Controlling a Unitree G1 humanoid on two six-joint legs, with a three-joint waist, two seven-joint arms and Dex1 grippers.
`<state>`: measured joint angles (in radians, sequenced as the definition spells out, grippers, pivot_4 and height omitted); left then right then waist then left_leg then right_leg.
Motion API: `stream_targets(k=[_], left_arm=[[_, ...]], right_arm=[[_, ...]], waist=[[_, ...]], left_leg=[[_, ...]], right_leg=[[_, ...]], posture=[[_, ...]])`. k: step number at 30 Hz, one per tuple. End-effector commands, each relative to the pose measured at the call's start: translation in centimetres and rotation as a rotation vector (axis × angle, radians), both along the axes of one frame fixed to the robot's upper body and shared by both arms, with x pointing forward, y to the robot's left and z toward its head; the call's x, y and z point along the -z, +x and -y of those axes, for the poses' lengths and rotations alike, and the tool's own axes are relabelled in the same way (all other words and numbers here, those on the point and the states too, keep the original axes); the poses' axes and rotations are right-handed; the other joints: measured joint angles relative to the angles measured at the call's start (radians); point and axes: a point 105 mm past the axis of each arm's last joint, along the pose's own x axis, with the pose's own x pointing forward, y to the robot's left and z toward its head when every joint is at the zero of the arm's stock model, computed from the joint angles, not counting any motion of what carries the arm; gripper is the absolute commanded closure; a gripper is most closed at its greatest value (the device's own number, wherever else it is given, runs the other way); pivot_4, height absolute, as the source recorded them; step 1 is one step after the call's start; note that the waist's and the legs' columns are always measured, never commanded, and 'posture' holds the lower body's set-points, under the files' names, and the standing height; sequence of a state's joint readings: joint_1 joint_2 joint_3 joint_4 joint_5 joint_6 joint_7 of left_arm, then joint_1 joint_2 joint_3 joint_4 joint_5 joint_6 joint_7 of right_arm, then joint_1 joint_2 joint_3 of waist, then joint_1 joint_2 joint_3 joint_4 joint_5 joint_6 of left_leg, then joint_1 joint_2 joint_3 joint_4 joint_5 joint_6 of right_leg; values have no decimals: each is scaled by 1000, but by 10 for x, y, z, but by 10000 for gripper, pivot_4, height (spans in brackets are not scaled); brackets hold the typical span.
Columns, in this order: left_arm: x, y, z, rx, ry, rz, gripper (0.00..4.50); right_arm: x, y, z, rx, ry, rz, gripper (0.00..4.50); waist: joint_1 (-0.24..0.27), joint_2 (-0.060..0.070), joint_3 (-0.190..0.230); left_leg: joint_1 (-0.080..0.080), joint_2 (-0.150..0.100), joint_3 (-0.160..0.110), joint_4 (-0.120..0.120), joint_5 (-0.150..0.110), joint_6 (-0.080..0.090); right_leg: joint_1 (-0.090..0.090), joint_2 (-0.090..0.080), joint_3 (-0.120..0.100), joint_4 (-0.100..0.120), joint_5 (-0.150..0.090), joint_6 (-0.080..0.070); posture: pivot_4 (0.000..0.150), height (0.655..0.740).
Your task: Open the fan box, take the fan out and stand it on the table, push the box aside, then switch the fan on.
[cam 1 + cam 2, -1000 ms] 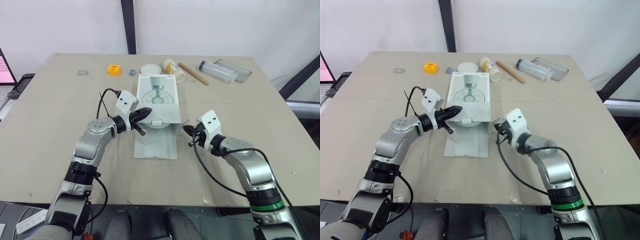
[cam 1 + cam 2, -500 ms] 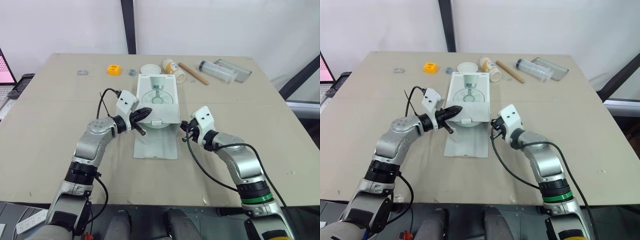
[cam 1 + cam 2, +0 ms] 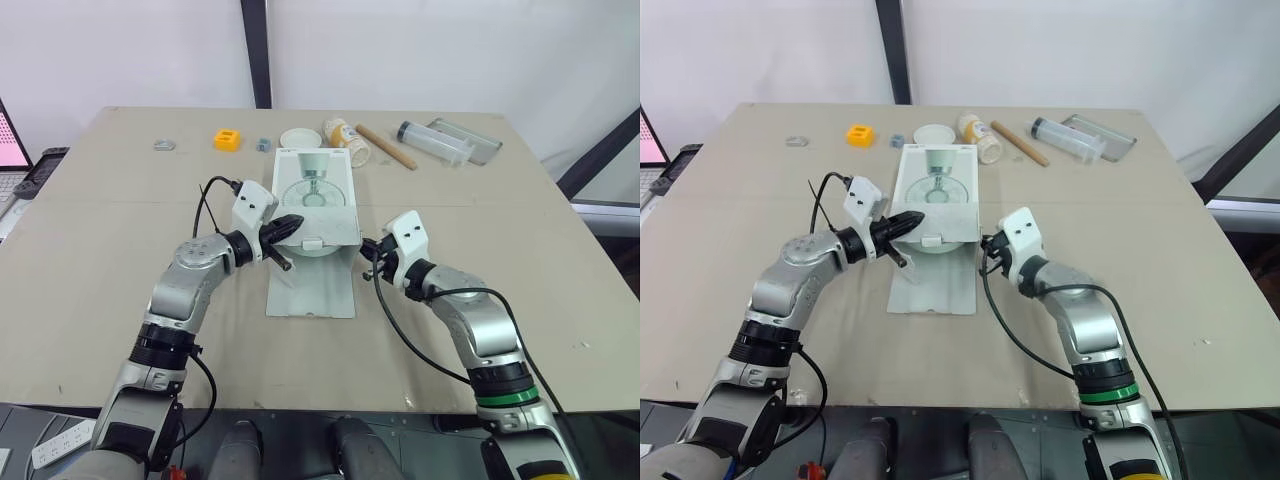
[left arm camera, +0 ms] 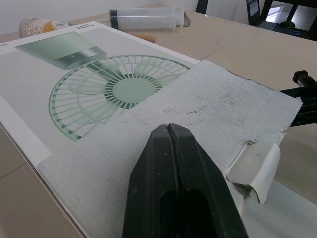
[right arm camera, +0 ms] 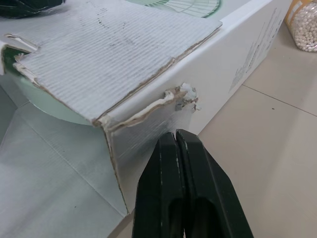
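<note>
The white fan box [image 3: 318,205], printed with a green fan, lies flat in the middle of the table. Its front flap [image 3: 311,287] is folded down onto the table towards me, and a corrugated flap [image 4: 198,106] is folded back over its top. The pale green fan [image 5: 47,101] shows a rounded edge in the open front end. My left gripper [image 3: 297,221] is shut, its tips resting on the folded-back flap. My right gripper [image 3: 367,251] is shut too, its tips against the box's torn front right corner [image 5: 181,96].
Along the far edge lie a grey piece [image 3: 165,145], a yellow block [image 3: 229,139], a white lid [image 3: 300,137], a bottle of beads [image 3: 346,138], a wooden stick [image 3: 387,147] and a clear tube [image 3: 434,142]. A laptop [image 3: 12,150] sits at the left.
My right gripper has moved left and a little forward, up to the box's front right corner. The left gripper and the box have stayed put.
</note>
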<state>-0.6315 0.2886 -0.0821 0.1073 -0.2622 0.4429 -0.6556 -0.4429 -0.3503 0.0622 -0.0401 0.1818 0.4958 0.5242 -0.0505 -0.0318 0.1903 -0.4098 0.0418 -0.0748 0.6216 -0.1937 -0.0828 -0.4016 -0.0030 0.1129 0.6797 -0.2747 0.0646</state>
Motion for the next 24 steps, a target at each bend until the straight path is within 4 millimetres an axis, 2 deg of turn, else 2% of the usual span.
stream_targets(k=[1,9,12,20,24], left_arm=[[3,-3,5,15,13,-5,45000],[3,-3,3,8,13,-7,45000],[3,-3,2,4,13,-6,45000],[2,-4,1,2,6,-4,45000],[3,-5,1,4,5,-6,45000]], right_arm=[[-22,1,-8,-34,31,80,44811],[-20,2,-6,-33,39,77,44811],[-21,6,3,7,55,86,44811],[-54,18,27,68,128,206,44811],[-74,18,24,23,142,265,44811]], waist=[[0,0,0],[0,0,0],[0,0,0],[0,0,0],[0,0,0]], left_leg=[[0,0,0,0,0,0],[0,0,0,0,0,0],[0,0,0,0,0,0],[0,0,0,0,0,0],[0,0,0,0,0,0]], right_leg=[[0,0,0,0,0,0],[0,0,0,0,0,0],[0,0,0,0,0,0],[0,0,0,0,1,-1],[0,0,0,0,1,-1]], posture=[[1500,7400],[1500,7400],[1500,7400],[1500,7400],[1500,7400]])
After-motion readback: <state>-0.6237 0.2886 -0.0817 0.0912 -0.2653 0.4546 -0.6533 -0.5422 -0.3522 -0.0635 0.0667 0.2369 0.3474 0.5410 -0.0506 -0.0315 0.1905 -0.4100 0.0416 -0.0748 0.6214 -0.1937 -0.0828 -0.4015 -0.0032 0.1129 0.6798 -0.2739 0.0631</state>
